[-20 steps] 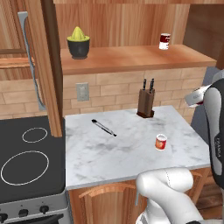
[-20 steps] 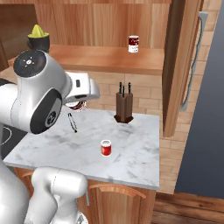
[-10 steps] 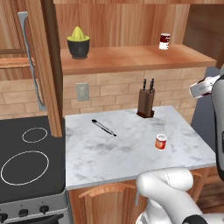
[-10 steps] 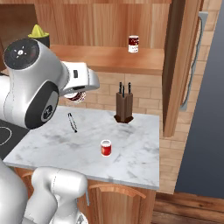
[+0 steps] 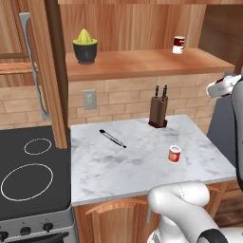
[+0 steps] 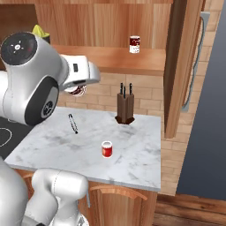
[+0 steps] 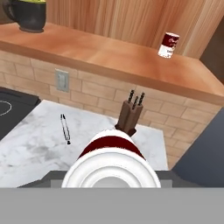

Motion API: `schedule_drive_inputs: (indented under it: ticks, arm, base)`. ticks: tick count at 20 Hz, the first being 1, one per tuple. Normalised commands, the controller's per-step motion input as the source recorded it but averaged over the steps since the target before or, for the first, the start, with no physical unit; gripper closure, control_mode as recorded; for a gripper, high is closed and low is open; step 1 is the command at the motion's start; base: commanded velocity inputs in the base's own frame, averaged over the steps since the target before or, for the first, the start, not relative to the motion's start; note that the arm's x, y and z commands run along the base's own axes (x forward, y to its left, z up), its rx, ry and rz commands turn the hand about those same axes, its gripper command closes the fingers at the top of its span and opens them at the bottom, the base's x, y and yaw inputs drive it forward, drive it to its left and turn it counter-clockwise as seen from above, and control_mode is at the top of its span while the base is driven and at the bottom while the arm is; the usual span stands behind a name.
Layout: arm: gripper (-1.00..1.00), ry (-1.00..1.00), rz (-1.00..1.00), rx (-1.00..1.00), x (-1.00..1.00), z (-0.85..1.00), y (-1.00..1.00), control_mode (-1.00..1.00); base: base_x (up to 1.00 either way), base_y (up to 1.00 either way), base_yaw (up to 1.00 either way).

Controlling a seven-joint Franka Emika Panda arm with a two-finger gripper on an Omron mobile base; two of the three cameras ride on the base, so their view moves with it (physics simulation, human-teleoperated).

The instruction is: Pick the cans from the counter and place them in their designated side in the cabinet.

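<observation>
Two-finger gripper (image 7: 111, 186) clamped on dark red cylindrical tin with white band (image 7: 111, 164), raised above white marble-look counter (image 5: 142, 163), likely for carrying to brown wooden cabinet shelf (image 5: 147, 64). Similar dark red can (image 5: 179, 45) already upright at shelf's right end. Orange-red can with white label (image 5: 174, 154) upright near counter's front right, still to fetch.

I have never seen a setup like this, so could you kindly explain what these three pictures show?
It is a simulated kitchen with a white robot arm. Two pictures come from cameras behind the arm, left and right; the third looks along its end effector, which is shut on a dark red can lifted above the counter. On the counter stand an orange-red can and a knife block, and a pair of tongs lies there. The wooden shelf above carries another dark red can and a juicer.
</observation>
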Motion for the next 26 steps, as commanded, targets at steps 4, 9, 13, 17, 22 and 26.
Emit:
schedule_drive_inputs:
  ticks: [4,9,13,17,22,26]
  arm:
    - [1.0,-0.06,0.0,0.0,0.12,0.09,0.0,-1.0]
    - [1.0,-0.08,0.0,-0.01,0.16,0.06,0.0,-1.0]
    - [1.0,-0.07,0.0,0.0,0.19,0.06,0.0,-1.0]
    - [1.0,-0.04,0.0,0.0,0.18,0.09,0.0,-1.0]
    - [1.0,-0.01,0.0,0.0,0.22,0.08,0.0,-1.0]
    - [1.0,0.0,0.0,0.0,0.21,0.09,0.0,-1.0]
  base:
    - [0.0,0.0,0.0]
    - [0.0,0.0,0.0]
    - [0.0,0.0,0.0]
    - [0.0,0.0,0.0]
    - [0.0,0.0,0.0]
    - [0.0,0.0,0.0]
